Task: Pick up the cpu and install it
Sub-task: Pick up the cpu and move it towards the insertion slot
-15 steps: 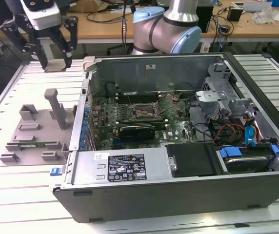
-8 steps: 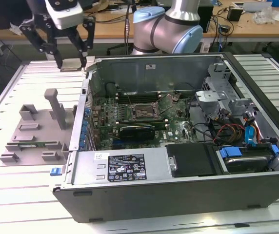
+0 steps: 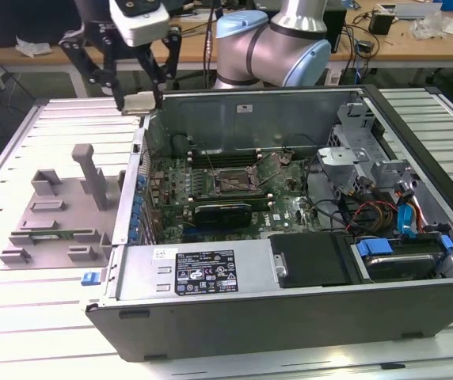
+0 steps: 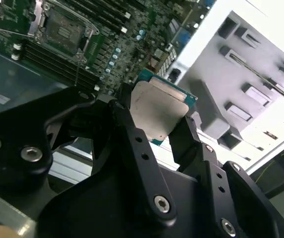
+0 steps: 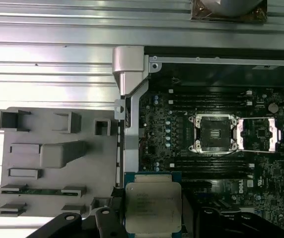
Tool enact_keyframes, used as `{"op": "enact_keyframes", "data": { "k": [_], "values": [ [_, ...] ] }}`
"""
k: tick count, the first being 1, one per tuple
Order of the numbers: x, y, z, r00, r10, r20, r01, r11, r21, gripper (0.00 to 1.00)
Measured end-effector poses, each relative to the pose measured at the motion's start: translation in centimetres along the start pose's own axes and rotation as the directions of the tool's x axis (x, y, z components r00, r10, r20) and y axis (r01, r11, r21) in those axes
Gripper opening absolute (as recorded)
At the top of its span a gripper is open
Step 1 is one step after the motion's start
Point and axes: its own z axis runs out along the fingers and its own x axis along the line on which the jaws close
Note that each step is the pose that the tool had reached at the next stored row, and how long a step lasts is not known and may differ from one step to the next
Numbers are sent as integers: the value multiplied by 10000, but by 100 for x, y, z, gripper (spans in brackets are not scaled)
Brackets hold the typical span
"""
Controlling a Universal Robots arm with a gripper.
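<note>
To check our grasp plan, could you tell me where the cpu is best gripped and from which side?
By two opposite thin edges, coming from above its metal top: the cpu is flat and square with little else to pinch, and the end effector holds it that way.

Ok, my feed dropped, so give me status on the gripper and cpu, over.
Gripper shut on the cpu, held aloft at the computer case edge. Socket open. Nothing seen blocking it.
</note>
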Motion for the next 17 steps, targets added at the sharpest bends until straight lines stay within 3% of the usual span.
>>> {"op": "enact_keyframes", "data": {
  "k": [7, 8, 10, 12, 16, 17],
  "values": [
    [-290, -4, 8, 10000, -2, 0, 2, 10000, 1, 55],
    [-385, -4, 12, 10000, 2, 0, -2, 10000, 0, 55],
    [-463, -6, 14, 10000, -2, 0, 2, 10000, 0, 55],
    [-621, -8, 18, 10000, -2, -1, 2, 10000, 0, 55],
    [-823, -10, 25, 10000, 1, -1, -1, 10000, 1, 55],
    [-921, -11, 28, 10000, -1, 0, 1, 10000, 0, 55]
  ]
}}
